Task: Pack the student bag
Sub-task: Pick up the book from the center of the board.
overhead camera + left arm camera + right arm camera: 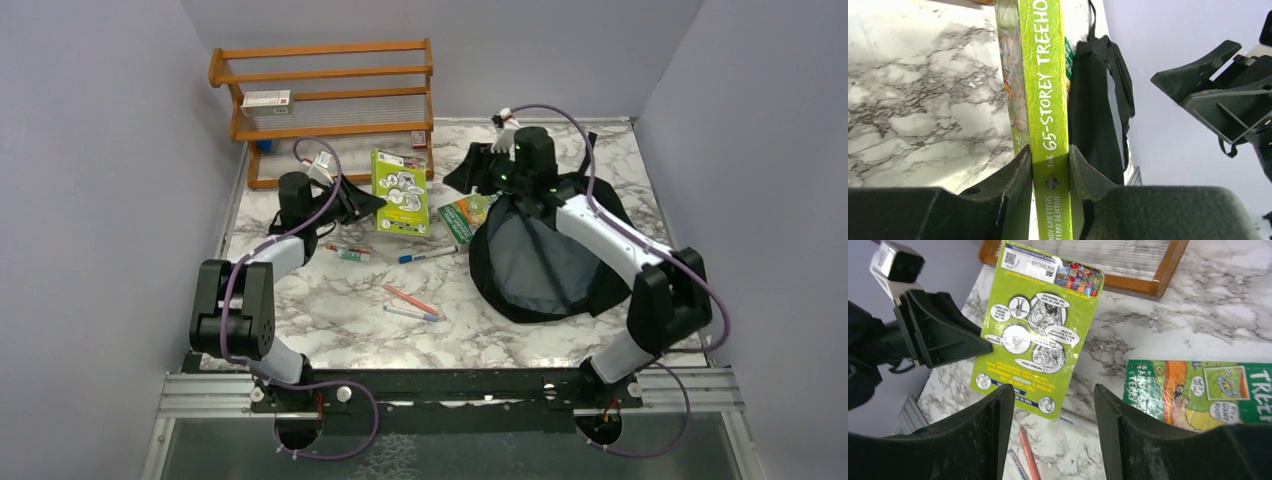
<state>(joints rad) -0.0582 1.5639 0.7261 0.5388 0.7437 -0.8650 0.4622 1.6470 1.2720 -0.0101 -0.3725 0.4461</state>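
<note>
On the right half of the bench [330,310] lies the student bag [545,265], a slumped black mound with its mouth gaping upward onto a grey lining. It looks soft and floppy, and light for its bulk. I judge the fabric would fold and drag rather than lift as one piece, so the rim of the opening or a strap is the likeliest hold. The mouth may also sag shut unless it is held.

Left of the bag, the left gripper [1050,152] has its jaws clenched on the spine edge of a lime-green book [402,190]. Over the bag's far-left edge, the right gripper [1054,390] hangs with jaws released and nothing between them.

Count: one bag. Two books, the second book [465,215] lying against or just beside the bag's left side. Five pens [410,298], as far as I can tell, scattered left of the bag.
</note>
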